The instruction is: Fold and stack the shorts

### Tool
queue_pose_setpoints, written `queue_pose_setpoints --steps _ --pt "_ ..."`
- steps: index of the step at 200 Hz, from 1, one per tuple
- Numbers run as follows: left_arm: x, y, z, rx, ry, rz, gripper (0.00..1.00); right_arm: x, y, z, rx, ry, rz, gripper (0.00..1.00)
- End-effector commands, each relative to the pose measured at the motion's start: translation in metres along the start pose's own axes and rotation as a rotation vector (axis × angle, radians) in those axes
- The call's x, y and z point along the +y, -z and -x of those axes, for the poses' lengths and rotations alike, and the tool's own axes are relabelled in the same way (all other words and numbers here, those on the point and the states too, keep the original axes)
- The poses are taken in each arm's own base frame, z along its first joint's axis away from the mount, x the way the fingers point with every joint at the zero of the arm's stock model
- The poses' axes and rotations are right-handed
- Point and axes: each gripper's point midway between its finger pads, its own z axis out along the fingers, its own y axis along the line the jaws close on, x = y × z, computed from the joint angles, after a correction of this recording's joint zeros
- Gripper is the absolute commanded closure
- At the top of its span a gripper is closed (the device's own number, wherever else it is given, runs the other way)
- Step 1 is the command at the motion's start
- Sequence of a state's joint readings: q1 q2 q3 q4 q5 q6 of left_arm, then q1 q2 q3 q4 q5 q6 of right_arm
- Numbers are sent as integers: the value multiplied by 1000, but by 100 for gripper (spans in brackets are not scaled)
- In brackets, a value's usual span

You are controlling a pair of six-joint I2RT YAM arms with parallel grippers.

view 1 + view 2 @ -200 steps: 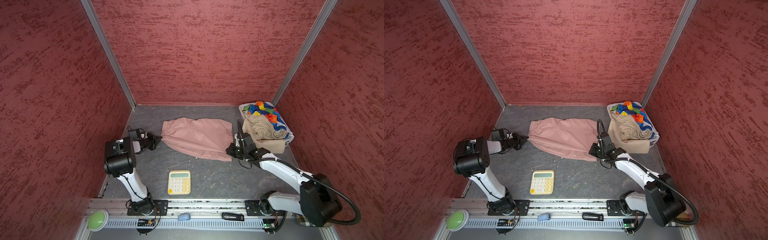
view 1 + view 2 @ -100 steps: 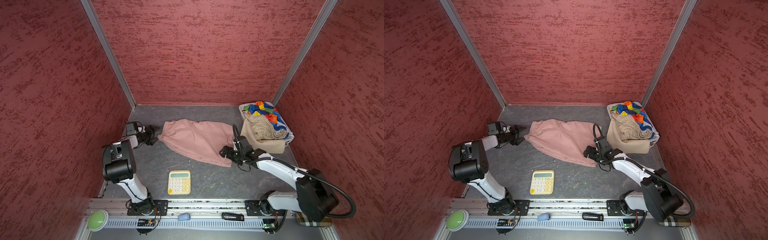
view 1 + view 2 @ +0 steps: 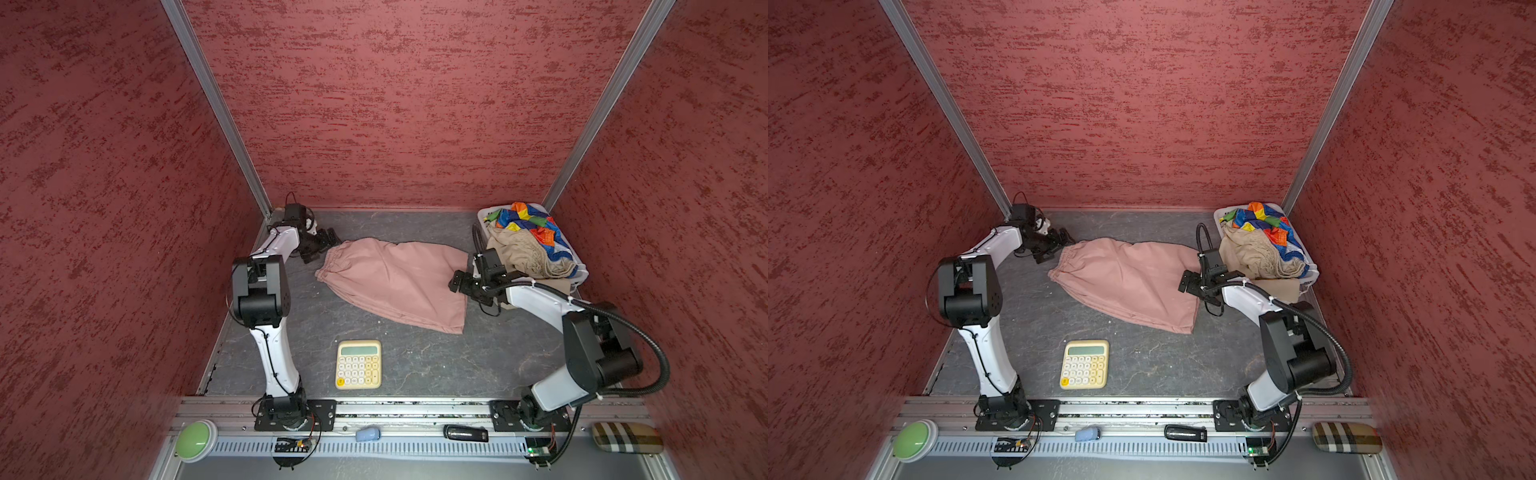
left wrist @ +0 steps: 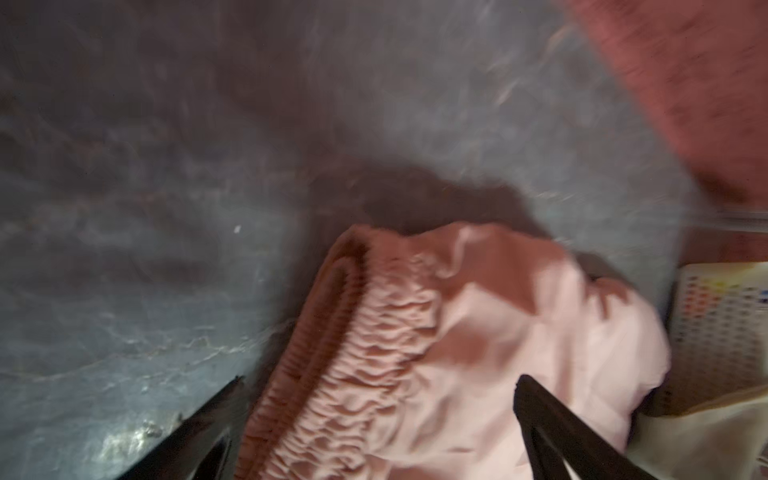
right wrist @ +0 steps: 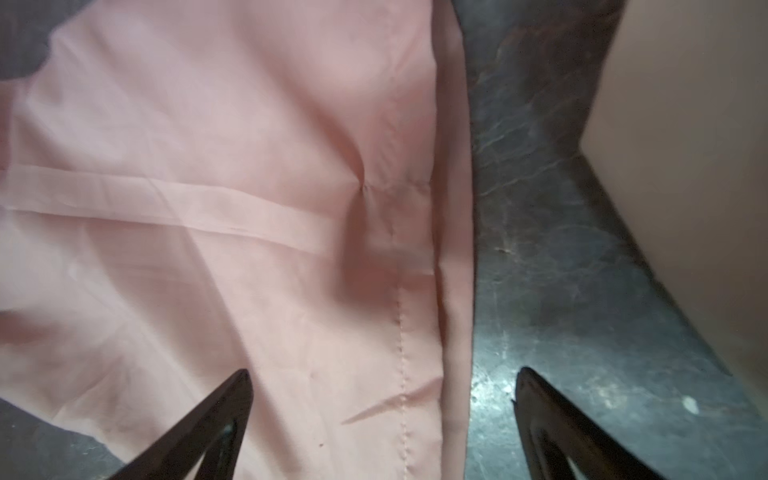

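**Pink shorts** (image 3: 395, 282) lie spread flat mid-table (image 3: 415, 365), waistband (image 3: 328, 266) toward 10 o'clock, hem (image 3: 462, 316) toward 4. Both grippers, clamped on the cloth a second ago, have let go. The left gripper (image 3: 322, 247) stands wide apart beside the waistband, the right gripper (image 3: 455, 284) wide apart over the hem. Laying-out appears finished; folding comes next. There is open room at 6 to 8 o'clock, bar the calculator (image 3: 358, 364); the basket (image 3: 481, 215) crowds 2 o'clock.
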State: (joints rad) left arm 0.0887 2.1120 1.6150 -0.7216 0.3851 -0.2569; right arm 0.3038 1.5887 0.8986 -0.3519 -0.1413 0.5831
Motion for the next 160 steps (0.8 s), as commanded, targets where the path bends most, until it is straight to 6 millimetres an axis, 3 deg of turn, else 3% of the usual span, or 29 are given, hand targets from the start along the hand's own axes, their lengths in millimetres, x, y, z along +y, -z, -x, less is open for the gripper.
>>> queue_pose_setpoints --steps 1,50,77,127,160 --pt "14 0 -5 57 -79 107 5 6 -1 7 -15 31 39 1" --pt "16 -24 -25 134 -156 172 21 -11 -23 -4 29 10 21 1" --pt "24 -28 -49 208 -168 236 42 -9 -36 -4 47 -1 33 1" --pt "41 -31 -68 261 -205 345 42 0 -46 -1 53 -14 80 1" --pt "39 -29 -74 274 -255 412 77 4 -49 -1 55 -32 101 1"
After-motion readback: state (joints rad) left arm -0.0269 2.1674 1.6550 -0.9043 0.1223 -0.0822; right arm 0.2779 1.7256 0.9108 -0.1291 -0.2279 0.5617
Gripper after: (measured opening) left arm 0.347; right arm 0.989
